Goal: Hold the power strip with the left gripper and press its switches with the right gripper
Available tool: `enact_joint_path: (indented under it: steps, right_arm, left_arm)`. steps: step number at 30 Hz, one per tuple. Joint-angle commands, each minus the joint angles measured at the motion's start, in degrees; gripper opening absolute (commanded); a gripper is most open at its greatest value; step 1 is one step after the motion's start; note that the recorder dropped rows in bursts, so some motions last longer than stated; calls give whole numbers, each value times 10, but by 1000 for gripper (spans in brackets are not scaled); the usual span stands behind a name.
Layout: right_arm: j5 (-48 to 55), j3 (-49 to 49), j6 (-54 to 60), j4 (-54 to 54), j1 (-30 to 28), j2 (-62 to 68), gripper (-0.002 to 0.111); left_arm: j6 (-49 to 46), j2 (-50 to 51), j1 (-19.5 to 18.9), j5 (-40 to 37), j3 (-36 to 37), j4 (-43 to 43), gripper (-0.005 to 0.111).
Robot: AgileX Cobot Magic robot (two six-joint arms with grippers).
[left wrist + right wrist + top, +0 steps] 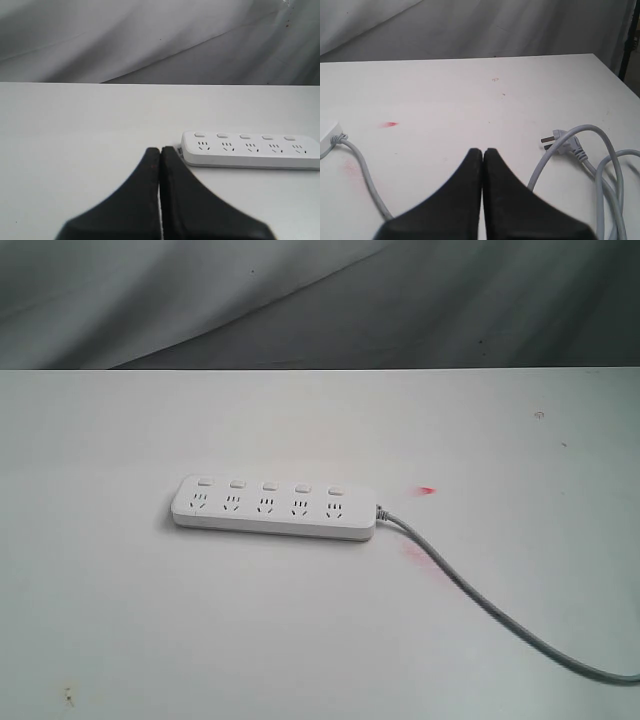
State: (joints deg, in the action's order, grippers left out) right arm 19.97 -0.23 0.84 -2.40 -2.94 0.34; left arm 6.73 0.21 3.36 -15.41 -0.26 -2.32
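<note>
The white power strip lies flat mid-table, its row of square switches along the far edge and its grey cord trailing off to the right. No arm shows in the exterior view. In the left wrist view the strip lies just beyond and to one side of my left gripper, whose black fingers are pressed together on nothing. My right gripper is also shut and empty, well away from the strip's cord end.
The cord loops on the table beside the right gripper, ending in a grey plug. Red smudges mark the white table near the strip's cord end. A grey cloth backdrop hangs behind the table's far edge.
</note>
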Motion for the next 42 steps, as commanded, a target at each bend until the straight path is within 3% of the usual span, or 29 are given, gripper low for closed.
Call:
enact_joint_path:
  steps: [1, 29, 35, 42]
  right_arm:
    - [-5, 2, -1, 3, -6, -3, 0]
    - [-5, 2, -1, 3, -6, -3, 0]
    - [-5, 2, -1, 3, -6, -3, 0]
    - [-5, 2, -1, 3, -6, -3, 0]
  left_arm:
    - [3, -2, -1, 2, 3, -1, 0]
    - [0, -2, -1, 1, 3, 20, 0]
    - [-86, 21, -1, -1, -90, 17, 0]
    - [-115, 184, -1, 0, -232, 17, 0]
